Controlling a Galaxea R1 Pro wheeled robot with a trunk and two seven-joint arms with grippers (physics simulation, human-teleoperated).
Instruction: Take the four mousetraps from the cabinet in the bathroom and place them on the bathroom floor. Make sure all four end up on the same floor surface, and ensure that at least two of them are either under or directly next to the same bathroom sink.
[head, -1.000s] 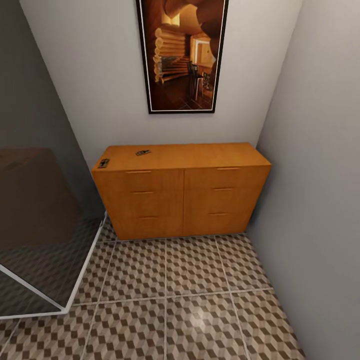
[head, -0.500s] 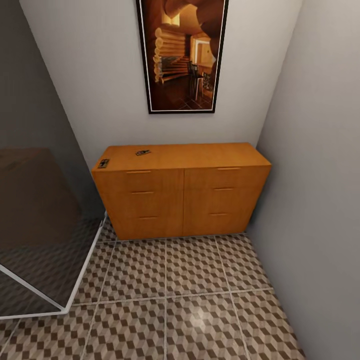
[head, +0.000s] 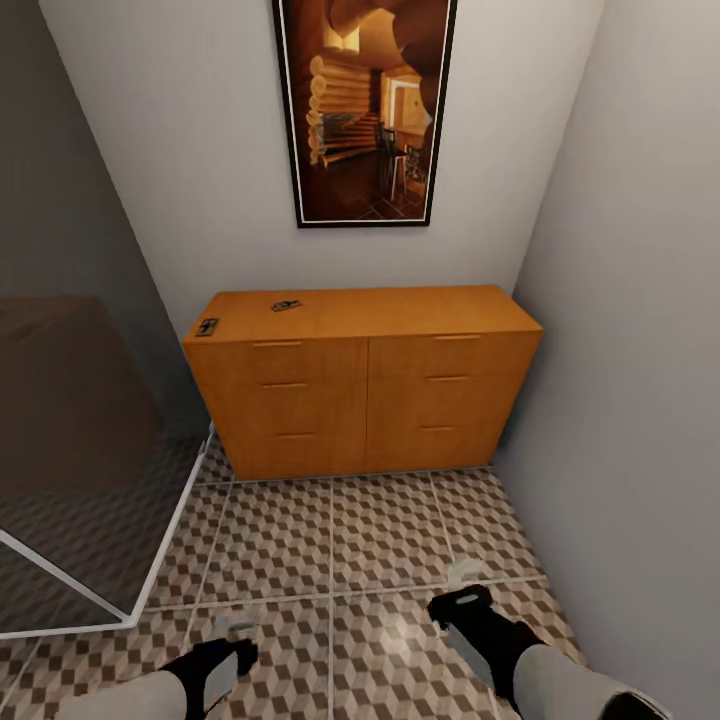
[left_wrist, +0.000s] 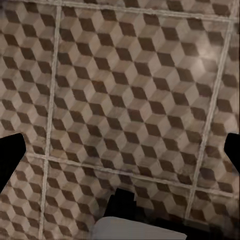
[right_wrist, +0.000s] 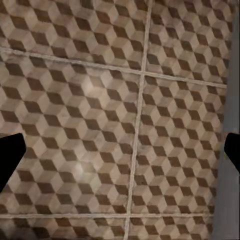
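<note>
Still, your left tool (head: 237, 628) and right tool (head: 464, 575), both spread and empty, hang low while two mousetraps (head: 286, 305) lie atop the cabinet (head: 365, 385); reaching carelessly could knock them off

We find a domestic bathroom corner: cube-patterned tiled floor (head: 380, 560), glass shower enclosure (head: 80, 470), orange-brown wooden cabinet (head: 365, 400) against plain walls ahead of both grippers, framed picture (head: 362, 110) above it.

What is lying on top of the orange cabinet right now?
Two mousetraps lie on the cabinet top: one mousetrap at its front left corner, another mousetrap farther back. The drawers are shut, so their contents cannot be seen.
</note>
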